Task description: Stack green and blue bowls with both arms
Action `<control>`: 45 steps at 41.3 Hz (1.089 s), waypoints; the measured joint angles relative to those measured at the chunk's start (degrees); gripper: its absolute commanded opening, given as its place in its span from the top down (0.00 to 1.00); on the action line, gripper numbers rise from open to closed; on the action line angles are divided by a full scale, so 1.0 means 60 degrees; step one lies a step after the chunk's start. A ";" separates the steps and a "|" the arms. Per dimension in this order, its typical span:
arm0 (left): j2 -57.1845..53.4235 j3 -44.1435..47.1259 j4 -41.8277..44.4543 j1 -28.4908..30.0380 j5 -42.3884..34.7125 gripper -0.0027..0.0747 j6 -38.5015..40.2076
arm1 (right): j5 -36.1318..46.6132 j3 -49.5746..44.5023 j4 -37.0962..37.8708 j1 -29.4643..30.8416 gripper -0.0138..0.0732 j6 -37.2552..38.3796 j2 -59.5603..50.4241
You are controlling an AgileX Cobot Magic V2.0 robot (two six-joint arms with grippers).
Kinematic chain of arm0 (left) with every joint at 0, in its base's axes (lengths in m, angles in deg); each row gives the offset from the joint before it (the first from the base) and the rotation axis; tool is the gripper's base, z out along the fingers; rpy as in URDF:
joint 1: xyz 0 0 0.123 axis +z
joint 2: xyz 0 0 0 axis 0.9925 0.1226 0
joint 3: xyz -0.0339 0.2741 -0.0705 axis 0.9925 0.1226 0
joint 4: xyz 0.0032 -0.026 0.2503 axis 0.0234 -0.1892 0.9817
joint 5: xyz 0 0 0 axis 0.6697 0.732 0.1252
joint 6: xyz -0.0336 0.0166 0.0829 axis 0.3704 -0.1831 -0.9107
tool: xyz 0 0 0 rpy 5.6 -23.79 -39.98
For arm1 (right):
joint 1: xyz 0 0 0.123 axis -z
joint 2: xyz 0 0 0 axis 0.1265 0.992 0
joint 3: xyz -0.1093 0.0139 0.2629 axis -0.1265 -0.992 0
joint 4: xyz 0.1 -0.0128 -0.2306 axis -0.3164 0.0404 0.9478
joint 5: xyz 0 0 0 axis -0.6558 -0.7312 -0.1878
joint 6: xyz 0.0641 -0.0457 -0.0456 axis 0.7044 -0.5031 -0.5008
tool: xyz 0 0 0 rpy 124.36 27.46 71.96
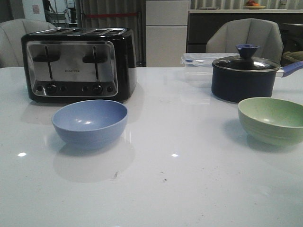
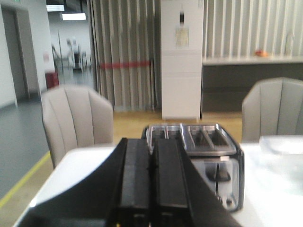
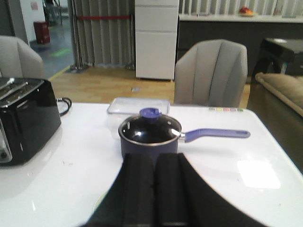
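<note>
Bowls are sitting apart on the white worktop (image 1: pixel 189 189), neither one stacked yet: the blue bowl (image 1: pixel 90 124) is resting upright toward the left side, just in front of the black and chrome four-slot toaster (image 1: pixel 79 64), while the green bowl (image 1: pixel 273 120) is standing upright at the right edge, partly cut off by the front view. Behind the green bowl a dark blue saucepan (image 1: pixel 242 78) is sitting under its glass lid (image 1: pixel 246 63) with a blue knob, its blue handle pointing toward the right edge. A clear plastic container (image 1: pixel 196 60) is lying just behind the saucepan, near the far edge of the worktop. Neither arm is showing in the front view. In the left wrist view, the left gripper (image 2: pixel 150 184) is hanging with its two black fingers pressed together and nothing between them, facing the toaster at the far left corner of the worktop. In the right wrist view, the right gripper (image 3: pixel 155 194) is likewise showing its fingers closed against each other and empty, facing the saucepan and the container behind it, with a thin sliver of the green bowl's rim peeking out beside the fingers. Grey upholstered chairs (image 1: pixel 244 35) are standing beyond the far edge.
</note>
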 measured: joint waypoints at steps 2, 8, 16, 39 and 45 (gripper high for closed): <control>0.0309 -0.0157 0.0000 0.0000 0.0326 0.85 0.0000 | -0.0351 0.0298 0.0000 0.0000 0.78 0.0000 0.0376; 0.1264 -0.0229 0.0017 0.0000 0.1294 0.85 0.0000 | -0.1025 0.0485 0.0000 0.0000 0.78 0.0000 0.1360; 0.2233 -0.0229 0.0017 0.0000 0.2181 0.85 0.0000 | -0.1751 0.0389 0.0159 0.0000 0.78 0.0000 0.2501; 0.4052 -0.0229 0.0017 0.0000 0.2891 0.63 0.0000 | -0.2083 0.0389 0.0486 0.0000 0.43 0.0000 0.5362; 0.4285 -0.0229 0.0017 0.0000 0.2855 0.40 0.0000 | -0.1834 0.0389 0.0486 0.0000 0.24 0.0000 0.6020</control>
